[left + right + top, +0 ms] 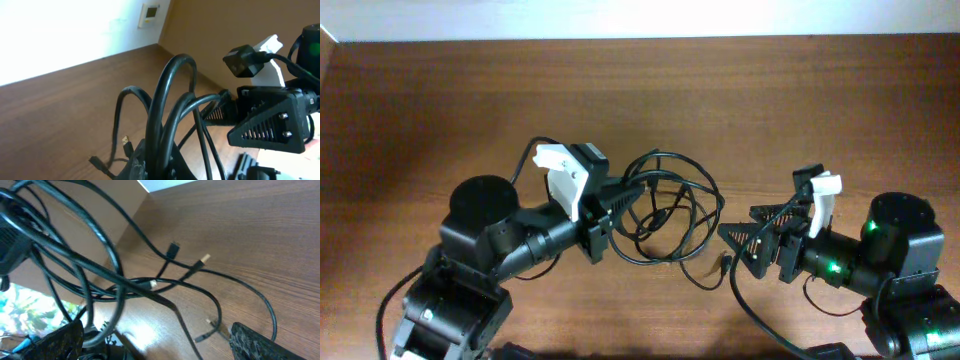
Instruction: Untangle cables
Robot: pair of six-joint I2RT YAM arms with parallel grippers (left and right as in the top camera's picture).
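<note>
Firstly, overhead: cables (pixel 670 215), thin and black, in several overlapping loops, about midway between the left and right edges of the brown worktop (pixel 440 100); one loose plug end (pixel 725 263) trails toward the near edge. Item, left end effector (pixel 632 190): jaws closed tight on the left side of the loops. Item, right end effector (pixel 732 238): jaws spread wide with nothing between them, just beside the right-hand loops; whether it touches them cannot be told. Next, left wrist view: cables (pixel 170 100) rise in tall arcs from the closed fingers at the bottom of frame, with a small gold-tipped plug (pixel 126 142) hanging low at left; opposite stands the right arm's ribbed triangular finger (pixel 267 120). Lastly, right wrist view: cables (pixel 100 270) cross in slack loops raised off the surface; a black plug (pixel 173 249) and a pale-tipped plug (pixel 204 259) are near the wood; own fingers (pixel 260 342) sit at the lower corners, wide apart, holding nothing.
</note>
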